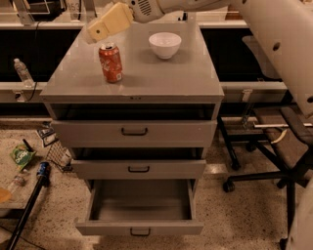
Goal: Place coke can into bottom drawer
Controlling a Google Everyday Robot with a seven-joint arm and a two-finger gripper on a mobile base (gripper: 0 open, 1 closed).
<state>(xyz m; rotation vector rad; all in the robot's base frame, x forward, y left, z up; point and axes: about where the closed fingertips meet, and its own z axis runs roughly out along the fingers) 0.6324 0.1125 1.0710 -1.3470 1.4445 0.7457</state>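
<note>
The coke can point(111, 62) stands upright on the left part of the grey cabinet top point(146, 78). It is red-orange with a silver top. My gripper point(100, 28) hangs just above and slightly behind the can, reaching in from the upper right on the white arm point(205, 5). It does not touch the can. The bottom drawer point(141, 205) is pulled out, and its grey inside holds nothing. The two shallower drawers above it are slightly ajar.
A white bowl point(165, 44) sits on the cabinet top to the right of the can. A clear plastic bottle point(21, 72) stands on a ledge at the left. Litter and a dark pole point(29, 195) lie on the floor at left. An office chair point(274, 141) stands at right.
</note>
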